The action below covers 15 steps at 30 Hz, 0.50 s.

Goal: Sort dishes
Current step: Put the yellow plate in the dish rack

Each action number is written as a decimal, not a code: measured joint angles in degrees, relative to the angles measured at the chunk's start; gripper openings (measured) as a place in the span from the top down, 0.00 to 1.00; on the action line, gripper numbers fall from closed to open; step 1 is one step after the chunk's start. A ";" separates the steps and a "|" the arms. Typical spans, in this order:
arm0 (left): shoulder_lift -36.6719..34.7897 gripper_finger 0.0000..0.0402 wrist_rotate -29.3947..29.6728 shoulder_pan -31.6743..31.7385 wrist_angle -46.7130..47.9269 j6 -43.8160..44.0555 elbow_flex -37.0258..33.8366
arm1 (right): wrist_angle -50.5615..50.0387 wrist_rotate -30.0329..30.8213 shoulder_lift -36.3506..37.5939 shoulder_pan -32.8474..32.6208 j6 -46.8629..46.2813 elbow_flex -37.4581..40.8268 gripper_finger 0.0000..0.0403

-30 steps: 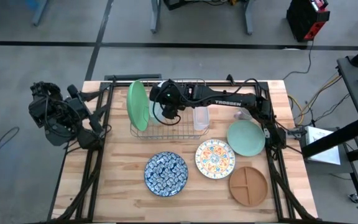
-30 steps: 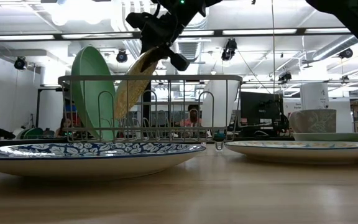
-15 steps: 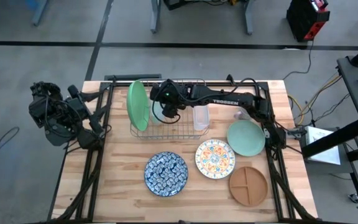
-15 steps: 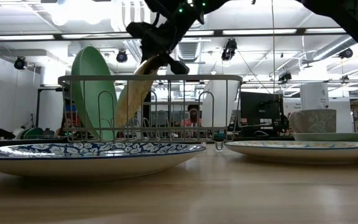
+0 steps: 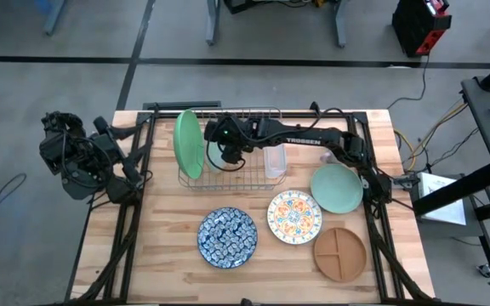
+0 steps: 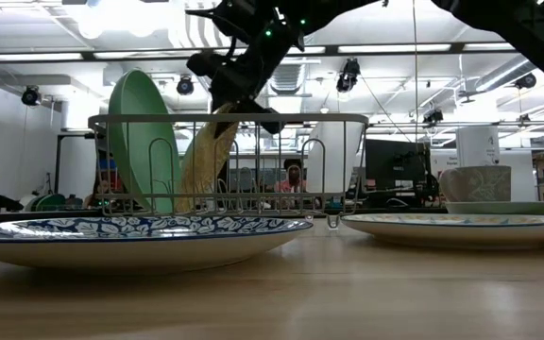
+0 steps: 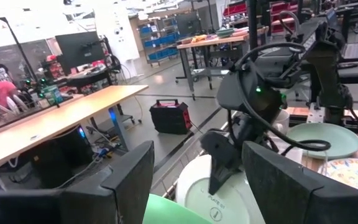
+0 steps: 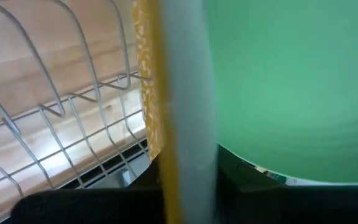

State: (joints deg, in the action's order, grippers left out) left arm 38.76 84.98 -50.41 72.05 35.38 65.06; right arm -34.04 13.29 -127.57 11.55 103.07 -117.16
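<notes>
The gold speckled plate (image 6: 201, 161) stands on edge inside the wire dish rack (image 5: 245, 174), with my right gripper (image 6: 239, 90) shut on its top. Just to its left the large green plate (image 5: 188, 143) stands in the rack's wires. In the right wrist view the gold plate's rim (image 8: 179, 93) fills the middle, with the green plate (image 8: 291, 81) behind it. The floral plate (image 5: 294, 217), pale teal plate (image 5: 336, 188) and brown divided plate (image 5: 340, 252) lie flat on the table. My left gripper (image 7: 197, 162) waits open off the table's left edge. My right gripper pinches the gold speckled plate's upper rim (image 6: 223, 111) between its two fingers, one on each face. The fingers come from above, slanting in from the table's right. The plate is tilted, top toward the right, with its lower rim (image 6: 189, 203) down among the rack's wires.
A blue patterned plate (image 5: 226, 237) lies at the near middle. A clear container (image 5: 275, 160) stands in the rack's right part. A small grey mug (image 6: 475, 182) sits behind the teal plate. Dark frames run along both table sides.
My right gripper has gone down and slightly toward the table's left, still shut on the gold speckled plate. The plate has sunk deeper between the rack's wires and stands a little more upright than before.
</notes>
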 joint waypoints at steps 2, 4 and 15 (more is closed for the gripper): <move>0.06 0.42 -0.46 0.00 0.00 0.11 0.00 | 1.01 -0.01 -0.17 0.09 -0.03 -0.02 0.85; 0.13 0.42 -0.50 0.00 0.00 0.14 0.00 | 1.48 0.15 -0.15 0.11 -0.03 -0.18 0.81; 0.87 0.42 -0.50 0.00 0.00 0.14 0.00 | 6.91 0.31 -0.08 0.13 -0.03 -0.61 0.80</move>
State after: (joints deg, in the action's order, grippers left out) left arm 39.63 84.49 -50.41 72.05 35.53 65.06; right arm -27.13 13.60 -127.66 11.68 103.04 -117.78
